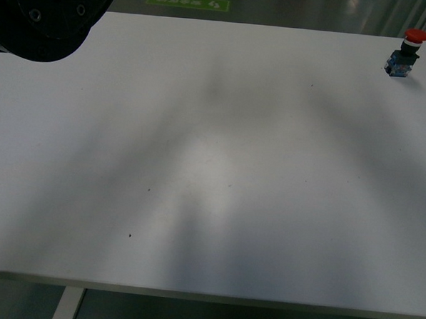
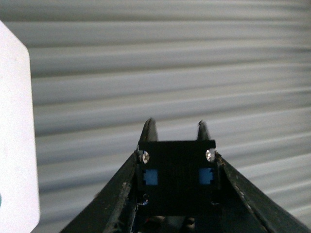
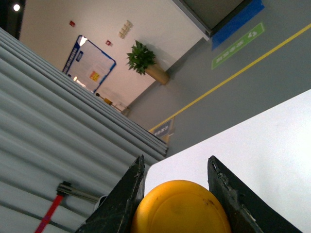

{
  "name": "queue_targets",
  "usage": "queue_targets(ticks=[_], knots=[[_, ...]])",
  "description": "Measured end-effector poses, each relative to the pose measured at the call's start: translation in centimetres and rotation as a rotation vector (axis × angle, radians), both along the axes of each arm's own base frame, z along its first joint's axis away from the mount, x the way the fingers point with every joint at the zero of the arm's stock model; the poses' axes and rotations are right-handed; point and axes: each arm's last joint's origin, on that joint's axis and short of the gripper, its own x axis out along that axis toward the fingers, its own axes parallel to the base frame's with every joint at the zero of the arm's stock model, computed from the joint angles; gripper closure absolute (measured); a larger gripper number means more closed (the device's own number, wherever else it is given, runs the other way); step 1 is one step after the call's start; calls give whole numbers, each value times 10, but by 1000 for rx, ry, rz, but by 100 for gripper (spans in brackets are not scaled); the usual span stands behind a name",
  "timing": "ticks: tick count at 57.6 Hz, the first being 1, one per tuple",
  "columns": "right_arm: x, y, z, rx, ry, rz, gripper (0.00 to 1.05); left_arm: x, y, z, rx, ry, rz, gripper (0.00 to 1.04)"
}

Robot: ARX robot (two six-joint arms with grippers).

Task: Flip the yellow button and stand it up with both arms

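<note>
The yellow button is held by both grippers, lifted off the white table [image 1: 212,174]. In the right wrist view its round yellow-orange cap [image 3: 180,208] sits between the two black fingers; my right gripper [image 3: 176,167] is shut on it. In the left wrist view its black contact block [image 2: 177,177], with two blue inserts and two silver screws, fills the gap between the fingers; my left gripper [image 2: 176,127] is shut on it. In the front view the button and both grippers are out of view; only a black arm part [image 1: 46,11] shows at the top left, and a small black tip at the top edge, just right of the middle.
A red-capped push-button [image 1: 404,55] stands upright near the table's far right corner. Behind the table are a grey floor with a green marking [image 1: 189,1] and a corrugated grey shutter [image 2: 170,63]. The table's near edge [image 1: 206,296] runs along the bottom.
</note>
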Motion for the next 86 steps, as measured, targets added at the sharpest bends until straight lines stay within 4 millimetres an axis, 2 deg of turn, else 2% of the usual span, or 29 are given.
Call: queue_targets(ticks=[6,13,16,27,43,62,64,66,67,69,70,72,74,75,76,78,86], knots=[[0,0,-1,-20,-2,-5,72,0,-1,0,6,-8,-2,42],[1,-3,-2,-21,-5,-13,72,-1,-1,0,12,-17,0,12],[2,-4,-2,-22,-3,-17,72,-1,-1,0,14,-20,1,5],[4,-12,-4,-20,1,-35,72,-1,-1,0,15,-22,2,7],[13,-41,-8,1,23,-115,72,-1,-1,0,15,-22,2,7],[17,-64,-7,3,23,-173,72,-1,-1,0,16,-24,5,7],[17,-66,-6,3,21,-175,72,-1,-3,1,39,-21,117,10],[16,-66,-5,3,18,-175,72,-3,0,-1,163,10,383,17],[16,-66,-5,3,16,-175,72,-5,1,-1,185,11,416,19],[16,-66,-4,1,14,-172,72,-15,13,-7,418,2,666,26],[16,-66,-4,0,13,-171,72,-18,16,-8,454,11,707,28],[16,-66,-4,0,14,-167,72,-31,31,-11,668,-49,877,35],[16,-66,-4,0,13,-169,72,-41,43,-11,817,-107,972,40],[16,-67,-3,-1,12,-170,72,-47,51,-12,927,-159,1016,44],[16,-67,-3,-1,12,-172,72,-50,55,-11,947,-167,1030,46],[15,-68,-3,-1,10,-175,72,-61,70,-12,1111,-262,1065,53],[15,-69,-2,-6,6,-173,72,-92,107,-21,1385,-396,1087,76]])
